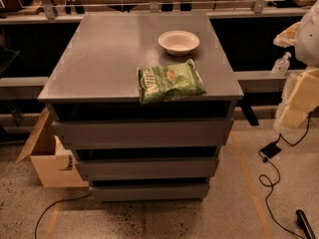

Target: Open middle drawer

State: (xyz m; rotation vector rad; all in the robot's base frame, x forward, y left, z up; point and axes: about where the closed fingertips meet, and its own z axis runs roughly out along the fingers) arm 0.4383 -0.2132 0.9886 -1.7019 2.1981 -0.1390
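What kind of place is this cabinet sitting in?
Likely a robotics lab or workshop: a corded power adapter on the floor, a cardboard box beside the cabinet, the gripper at the right edge.

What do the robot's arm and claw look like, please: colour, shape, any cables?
The arm, at the right edge, has a pale whitish rounded shell. Below it the claw appears as cream-yellow blocky segments with flat faces. No cables or markings on them can be made out.

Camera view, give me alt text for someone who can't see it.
A grey three-drawer cabinet stands with its middle drawer apparently shut. A white bowl and a green chip bag sit on top, the bag at the front edge. The gripper hangs at the right edge, apart from the cabinet.
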